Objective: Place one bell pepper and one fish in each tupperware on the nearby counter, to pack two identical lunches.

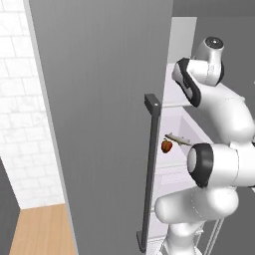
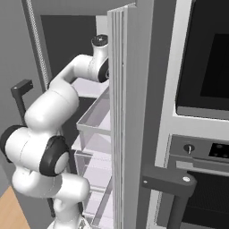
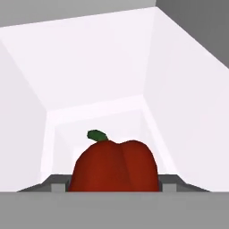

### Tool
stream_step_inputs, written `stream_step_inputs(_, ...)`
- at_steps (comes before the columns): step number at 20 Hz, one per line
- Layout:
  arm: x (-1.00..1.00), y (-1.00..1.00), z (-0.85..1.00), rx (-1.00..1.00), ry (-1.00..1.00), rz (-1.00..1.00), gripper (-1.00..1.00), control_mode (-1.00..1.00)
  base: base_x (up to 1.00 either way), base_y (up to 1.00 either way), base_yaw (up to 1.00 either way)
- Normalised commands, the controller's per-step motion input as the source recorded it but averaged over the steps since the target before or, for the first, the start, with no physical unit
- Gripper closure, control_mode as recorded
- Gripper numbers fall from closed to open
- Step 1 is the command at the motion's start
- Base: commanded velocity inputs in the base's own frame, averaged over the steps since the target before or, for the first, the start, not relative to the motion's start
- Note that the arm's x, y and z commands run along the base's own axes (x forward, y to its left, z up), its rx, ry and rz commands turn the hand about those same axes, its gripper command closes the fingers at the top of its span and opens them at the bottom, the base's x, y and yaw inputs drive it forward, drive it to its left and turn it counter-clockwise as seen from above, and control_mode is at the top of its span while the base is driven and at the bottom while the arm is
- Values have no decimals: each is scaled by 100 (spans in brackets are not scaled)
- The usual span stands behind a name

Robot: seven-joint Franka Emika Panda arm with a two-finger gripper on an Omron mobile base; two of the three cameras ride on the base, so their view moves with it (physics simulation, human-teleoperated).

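Right in front of the hand camera sits a red bell pepper (image 3: 115,165) with a green stem, low at 6 o'clock, between the two dark fingertips (image 3: 57,184) of the gripper (image 3: 115,187). The tips stand at both sides of the pepper, touching it or almost – whether the grip is already firm, I cannot tell. Behind it is the white inside of the fridge (image 3: 98,67).

From the left base camera, the arm (image 1: 219,114) reaches past the grey fridge door (image 1: 99,124) into the compartment. At about 3 o'clock from the door handle (image 1: 149,164), a second red pepper (image 1: 167,146) and a slim pale fish (image 1: 178,140) lie on a shelf, just beside each other.

The tubs and the counter are outside these pictures, so their content is unknown. By my judgement the task is at an early step – one pepper is being picked, and at least one pepper and one fish are not yet taken from the fridge.
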Motion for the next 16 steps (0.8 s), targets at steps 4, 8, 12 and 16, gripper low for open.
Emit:
stream_step_inputs(4, -100, 40, 0, 0, -11, 0, 100, -100, 0, 0, 0)
stream_step_inputs(8, -100, 51, 0, 0, 3, 0, 100, -100, 0, 0, 0)
stream_step_inputs(12, -100, 41, -13, 0, 0, 3, 100, -100, 0, 0, 0)
stream_step_inputs(16, -100, 22, -34, 0, 0, 6, 100, -100, 0, 0, 0)
